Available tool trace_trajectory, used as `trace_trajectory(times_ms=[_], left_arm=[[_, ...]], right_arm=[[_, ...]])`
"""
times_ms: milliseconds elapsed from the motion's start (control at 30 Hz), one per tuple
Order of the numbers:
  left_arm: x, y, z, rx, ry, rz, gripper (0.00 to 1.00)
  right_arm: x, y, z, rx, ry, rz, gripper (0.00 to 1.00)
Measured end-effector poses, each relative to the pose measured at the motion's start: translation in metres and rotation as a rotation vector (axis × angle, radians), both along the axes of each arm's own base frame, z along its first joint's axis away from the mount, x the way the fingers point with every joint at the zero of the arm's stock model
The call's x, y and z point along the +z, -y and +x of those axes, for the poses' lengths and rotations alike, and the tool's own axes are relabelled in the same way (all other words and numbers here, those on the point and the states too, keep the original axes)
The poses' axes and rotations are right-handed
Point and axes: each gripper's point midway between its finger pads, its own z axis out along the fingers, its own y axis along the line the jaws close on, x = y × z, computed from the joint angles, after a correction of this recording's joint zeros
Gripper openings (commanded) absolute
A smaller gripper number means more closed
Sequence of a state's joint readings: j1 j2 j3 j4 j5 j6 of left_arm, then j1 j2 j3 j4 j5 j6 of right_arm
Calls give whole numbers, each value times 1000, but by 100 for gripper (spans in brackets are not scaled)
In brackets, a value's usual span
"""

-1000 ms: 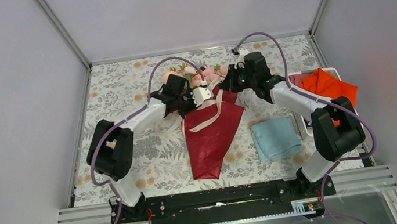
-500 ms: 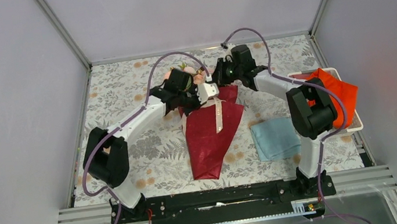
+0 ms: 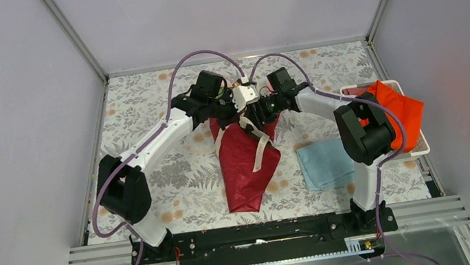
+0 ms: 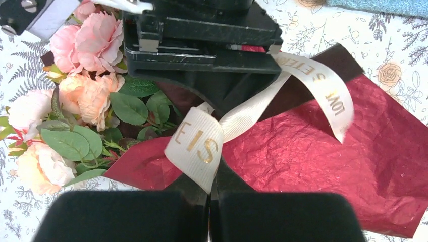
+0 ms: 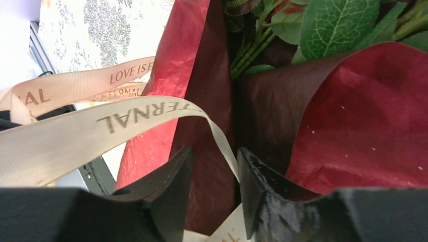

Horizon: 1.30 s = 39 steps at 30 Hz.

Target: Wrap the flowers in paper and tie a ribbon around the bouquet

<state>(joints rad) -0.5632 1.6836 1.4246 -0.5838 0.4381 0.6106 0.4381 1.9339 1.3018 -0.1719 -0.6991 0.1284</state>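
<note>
Just one paper-wrapped bouquet point(image 3: 245, 173), one cream ribbon point(image 4: 197, 146), one light blue cloth point(image 3: 323, 165) at 4 o'clock, one orange-red cloth point(image 3: 399, 109) at 3.

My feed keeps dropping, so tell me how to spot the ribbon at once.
In the middle of the flowered tablecloth lies a dark red paper cone, tip toward the near edge. Draped over its wide end is the ribbon: a narrow cream band with gold lettering, the only pale strip on the red paper.
</note>
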Motion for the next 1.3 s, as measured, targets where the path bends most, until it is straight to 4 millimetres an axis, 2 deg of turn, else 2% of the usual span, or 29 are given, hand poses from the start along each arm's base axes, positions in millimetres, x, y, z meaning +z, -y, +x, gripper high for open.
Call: trace_trajectory(times_ms=[100,233,433,567,700,767,833,933,1033,1167,1300], left_arm=[[-1,1,0,8,-12,-6,0],[-5,3,1,17,-26,-13,0],[-19,10,16,62,-61,-4,0],[-21,13,23,100,-81,-15,0],[-13,14,27,126,-86,-35,0],[-8,16,30,133,-82,-47,0],[-3,17,31,138,-78,-57,0],[1,19,33,142,-74,-66,0],[1,19,33,145,-77,-67,0],[1,19,33,148,-80,-67,0],[0,20,36,155,-81,-65,0]], right_arm=[[5,7,0,4,10,-18,62],[23,21,18,-57,65,-22,65],[52,48,43,-205,167,-60,54],[71,67,24,-307,251,-47,38],[94,80,1,-410,380,54,33],[99,78,-6,-438,444,123,32],[92,64,-17,-426,478,163,31],[78,27,-32,-359,503,186,31],[72,-2,-37,-318,533,219,29],[66,-6,-22,-377,552,228,28],[72,-5,-16,-420,582,237,29]])
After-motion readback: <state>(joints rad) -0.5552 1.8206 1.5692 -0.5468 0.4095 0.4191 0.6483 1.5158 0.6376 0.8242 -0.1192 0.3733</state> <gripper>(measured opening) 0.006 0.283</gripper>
